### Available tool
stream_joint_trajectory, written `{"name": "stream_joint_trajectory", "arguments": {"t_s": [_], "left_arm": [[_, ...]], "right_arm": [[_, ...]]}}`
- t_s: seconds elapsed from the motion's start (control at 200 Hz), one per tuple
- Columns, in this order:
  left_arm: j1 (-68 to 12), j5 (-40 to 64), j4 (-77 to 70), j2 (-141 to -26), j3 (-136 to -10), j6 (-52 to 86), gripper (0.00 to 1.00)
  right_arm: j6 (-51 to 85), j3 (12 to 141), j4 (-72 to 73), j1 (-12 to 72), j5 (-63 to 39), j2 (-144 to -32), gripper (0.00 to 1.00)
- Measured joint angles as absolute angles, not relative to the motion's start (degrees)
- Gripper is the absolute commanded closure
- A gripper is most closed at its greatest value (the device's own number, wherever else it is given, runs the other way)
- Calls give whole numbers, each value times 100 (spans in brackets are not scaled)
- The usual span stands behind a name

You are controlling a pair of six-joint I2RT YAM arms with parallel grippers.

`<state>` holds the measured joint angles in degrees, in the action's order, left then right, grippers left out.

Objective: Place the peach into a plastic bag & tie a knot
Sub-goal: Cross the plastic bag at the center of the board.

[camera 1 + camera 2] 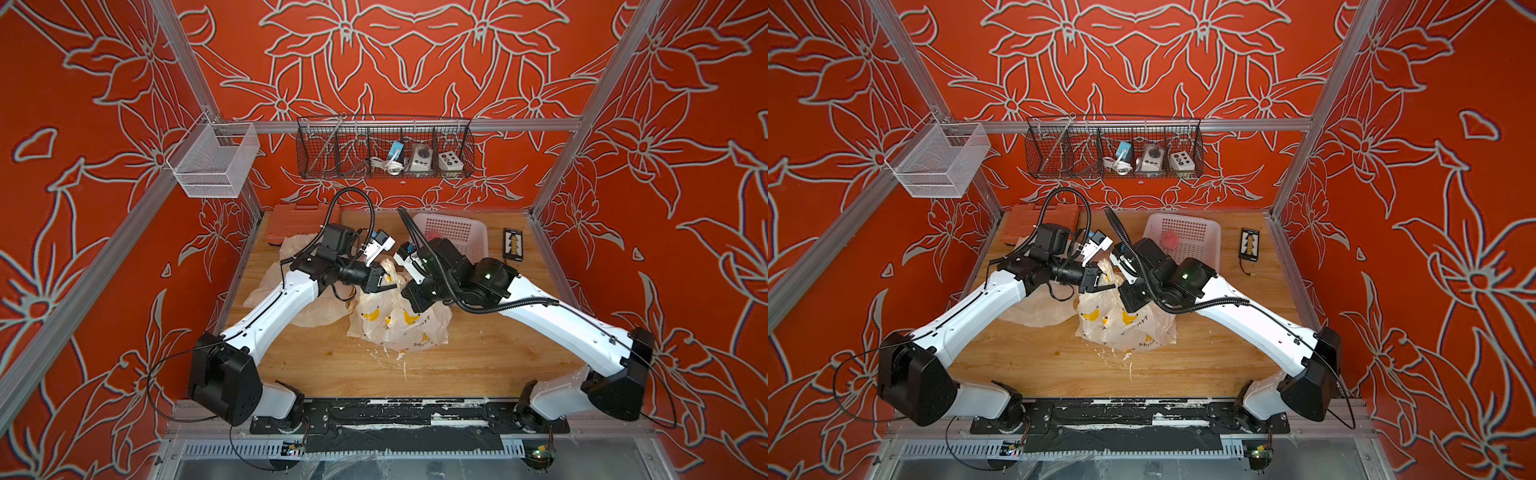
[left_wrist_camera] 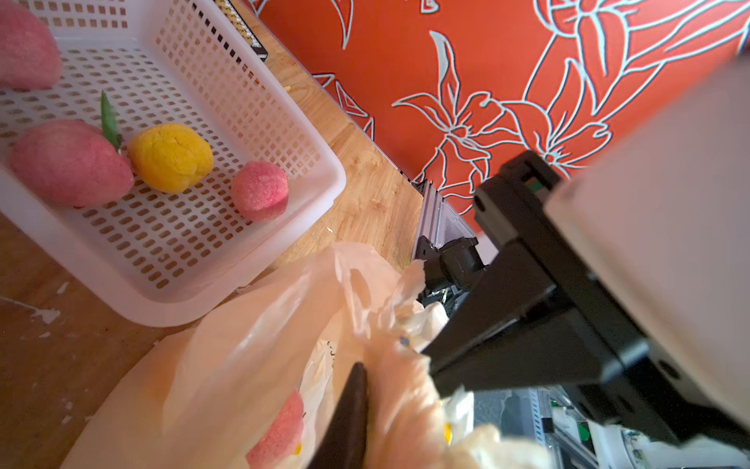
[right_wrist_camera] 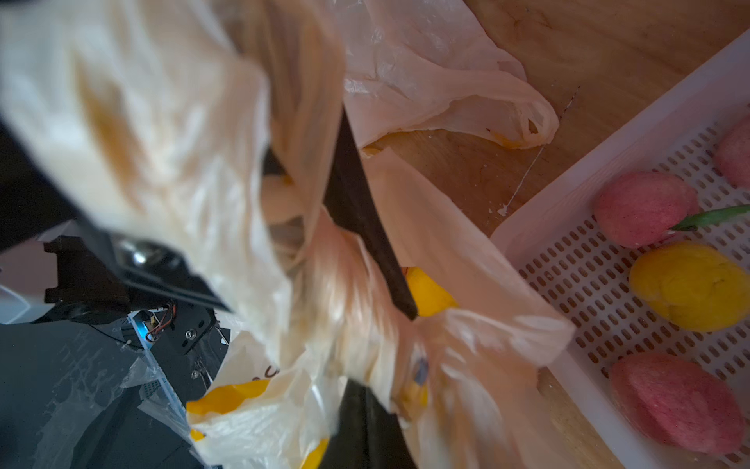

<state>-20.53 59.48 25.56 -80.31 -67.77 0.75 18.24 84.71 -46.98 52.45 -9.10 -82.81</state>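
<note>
The plastic bag (image 1: 399, 322) with banana prints lies crumpled mid-table, its top drawn up between my two grippers. A pink peach (image 2: 280, 430) shows through the film inside it. My left gripper (image 1: 387, 286) is closing on a gathered strip of the bag; one dark finger (image 2: 350, 410) presses against that plastic in the left wrist view. My right gripper (image 1: 406, 290) faces it from the other side, almost touching, and is shut on another bunch of the same bag (image 3: 308, 333). Plastic hides most of both jaws.
A white perforated basket (image 1: 478, 226) behind the right arm holds pink peaches (image 2: 69, 162) and a yellow fruit (image 2: 170, 156). Spare plastic bags (image 1: 291, 249) lie at the back left beside an orange case (image 1: 299, 220). A black device (image 1: 513, 243) lies at the back right.
</note>
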Motion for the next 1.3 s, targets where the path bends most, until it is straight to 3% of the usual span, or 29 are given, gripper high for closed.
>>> {"name": "stream_joint_trajectory", "arguments": {"t_s": [0.155, 0.31, 0.51, 0.901, 1.116, 1.301], "left_arm": [[-1925, 5916, 2512, -7966, -6792, 231, 93], [-1992, 6084, 2464, -7953, -6847, 508, 98], [-2062, 6132, 2290, -7911, -6842, 1120, 97], [-1883, 5555, 2674, -7937, -6661, 1046, 72], [-1737, 5697, 3131, -7946, -6661, 657, 65], [-1500, 5968, 3568, -7924, -6718, 281, 66]], "right_arm": [[1756, 8844, -5144, 5065, -1719, -8189, 100], [2255, 8694, -4595, 5129, -2689, -7907, 100], [2956, 8243, -3566, 5218, -2790, -8162, 100], [2405, 7789, -3048, 5378, -1916, -8427, 100], [2480, 7500, -2753, 5310, -2414, -8326, 100], [2685, 7358, -2609, 5059, -3092, -8294, 100]]}}
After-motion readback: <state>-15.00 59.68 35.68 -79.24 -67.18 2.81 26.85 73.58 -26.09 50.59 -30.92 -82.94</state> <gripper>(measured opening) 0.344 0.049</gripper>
